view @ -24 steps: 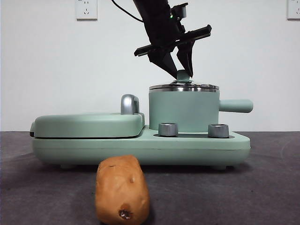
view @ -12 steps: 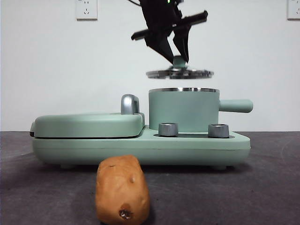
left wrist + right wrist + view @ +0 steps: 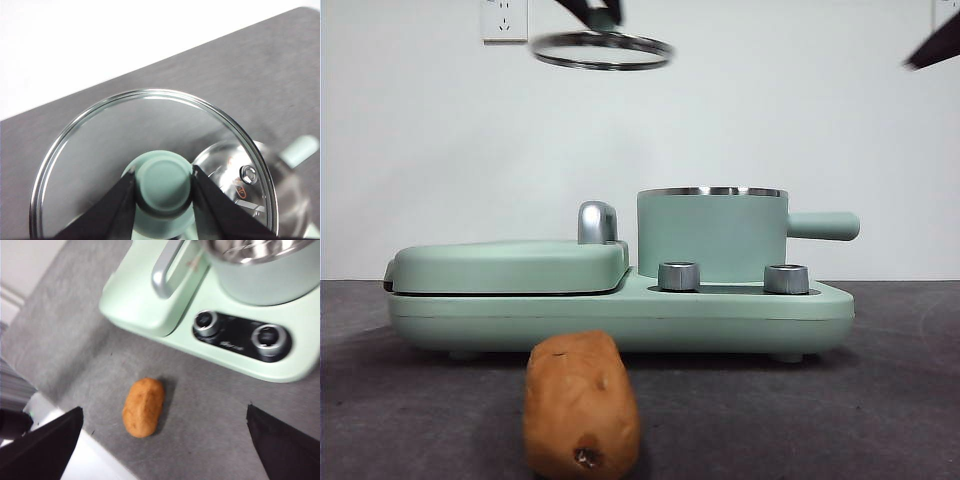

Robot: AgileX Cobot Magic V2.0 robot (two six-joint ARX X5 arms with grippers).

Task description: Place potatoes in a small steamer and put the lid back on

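- The left hand grips the mint-green knob of the lid, one black jaw pressed against each side of the knob.
- In the front view that hand shows only as a dark tip at the top edge, with the lid hanging beneath it, high in the air, tilted slightly and well clear of everything below.
- The lid's steel rim rings clear glass; through the glass the left wrist view shows grey tabletop and part of the small steamer beneath.
- The right hand hovers above the tabletop's front area with its jaws spread wide, holding nothing; in the front view it is only a black tip at the upper right corner.
- The small steamer sits uncovered on the right half of a mint-green appliance base, its steel rim bare and its stubby handle pointing toward the tabletop's right edge.
- Two silver dials stand on the base just in front of the steamer.
- A flat mint-green griddle cover with a chrome handle fills the left half of the base.
- The potato lies on the tabletop near its front edge, in front of the base and apart from it, its dark pitted end facing forward; the right wrist view shows it lying alone.
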